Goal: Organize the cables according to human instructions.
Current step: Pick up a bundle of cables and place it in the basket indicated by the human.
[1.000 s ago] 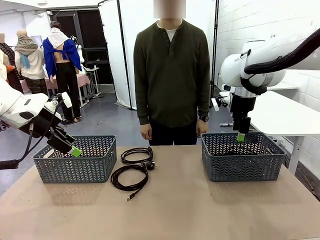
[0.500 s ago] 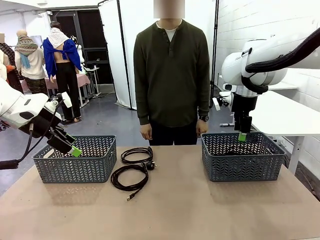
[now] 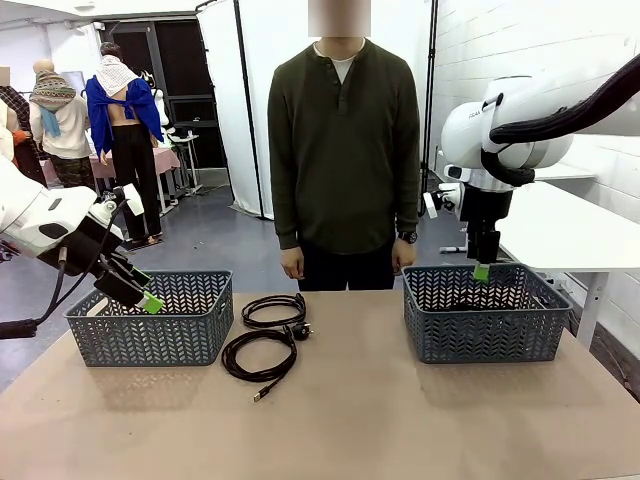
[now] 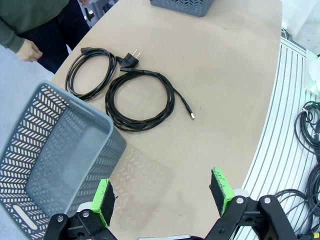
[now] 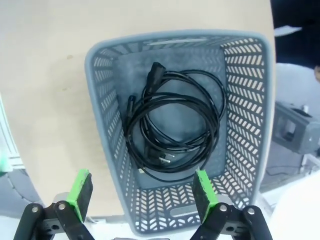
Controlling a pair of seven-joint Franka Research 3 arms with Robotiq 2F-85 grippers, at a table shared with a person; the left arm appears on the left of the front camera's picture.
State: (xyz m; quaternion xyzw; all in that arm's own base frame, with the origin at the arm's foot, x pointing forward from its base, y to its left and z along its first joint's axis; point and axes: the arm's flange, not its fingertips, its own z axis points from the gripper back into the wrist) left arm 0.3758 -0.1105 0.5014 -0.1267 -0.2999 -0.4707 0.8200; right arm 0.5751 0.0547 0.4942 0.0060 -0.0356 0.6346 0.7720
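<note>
Front view, table stock: one brown table (image 3: 400, 425); two grey lattice baskets set well apart, the left basket (image 3: 170, 335) and the right basket (image 3: 485, 335); one person (image 3: 343, 150) stood at the far edge with arms down. Left wrist view, loose cables on the bare tabletop between the baskets, nearer the left one: a far coil (image 4: 107, 80) ending in a two-pin plug, and just beside it a near coil (image 4: 169, 102) whose free end carried a small flat plug and lay out toward the robot's side. Right wrist view: a bundle of coiled cords (image 5: 172, 130) lay on the floor of the right basket, loops overlapping, their number unclear. Left gripper (image 4: 161, 195) hung over the left basket's corner, fingers spread wide, nothing between them. Right gripper (image 5: 141, 190) hung above the right basket, pointing down, likewise released and empty.
</note>
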